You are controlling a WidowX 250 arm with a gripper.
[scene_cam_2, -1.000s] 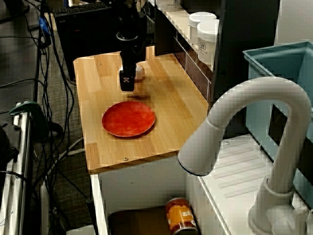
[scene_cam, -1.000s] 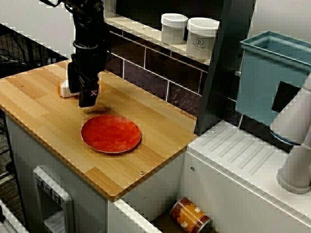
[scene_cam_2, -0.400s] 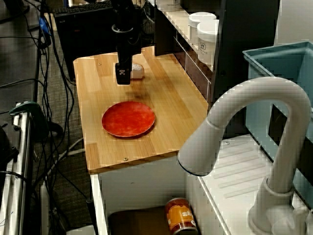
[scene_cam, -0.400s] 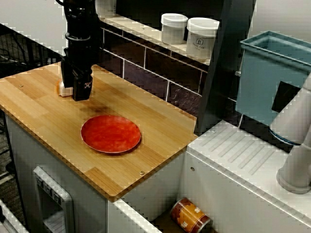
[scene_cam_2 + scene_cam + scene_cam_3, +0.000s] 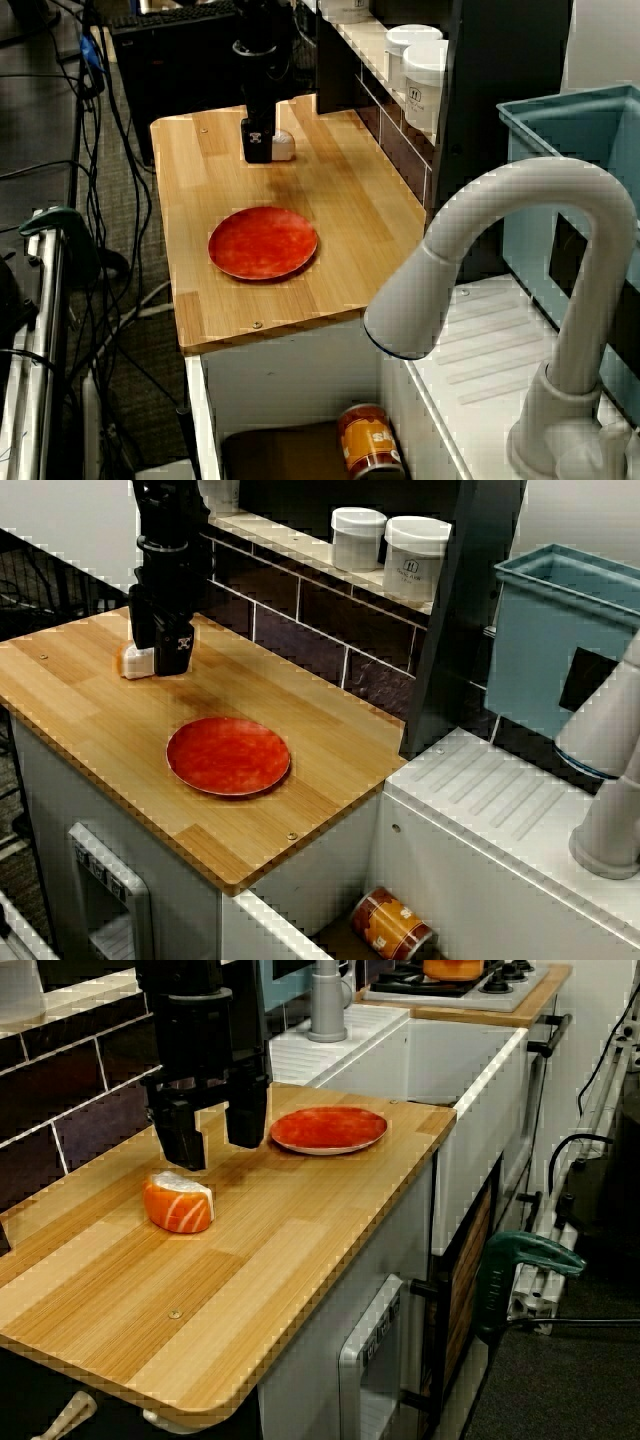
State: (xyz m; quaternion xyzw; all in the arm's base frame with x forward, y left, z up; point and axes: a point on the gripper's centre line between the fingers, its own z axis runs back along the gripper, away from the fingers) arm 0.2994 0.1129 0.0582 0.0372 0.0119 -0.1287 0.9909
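Fingers [image 5: 186, 1142] of the gripper [image 5: 215, 1145] stand wide apart and empty, tips low over the wooden counter [image 5: 262, 1252]. The salmon sushi piece [image 5: 179, 1203] lies just beside the nearer finger, not yet between the jaws and ungrasped. It sits rice upward; its stubby shape in the low side view leaves its long axis unclear. A red plate [image 5: 328, 1128] lies apart, bare.

My arm [image 5: 166, 530] reads matt black throughout, built of stacked cylindrical segments. The gripper [image 5: 215, 1132] ends in two broad, blocky black fingers [image 5: 246, 1110]. One carries a small white mark, possibly a logo, too blurred to read.
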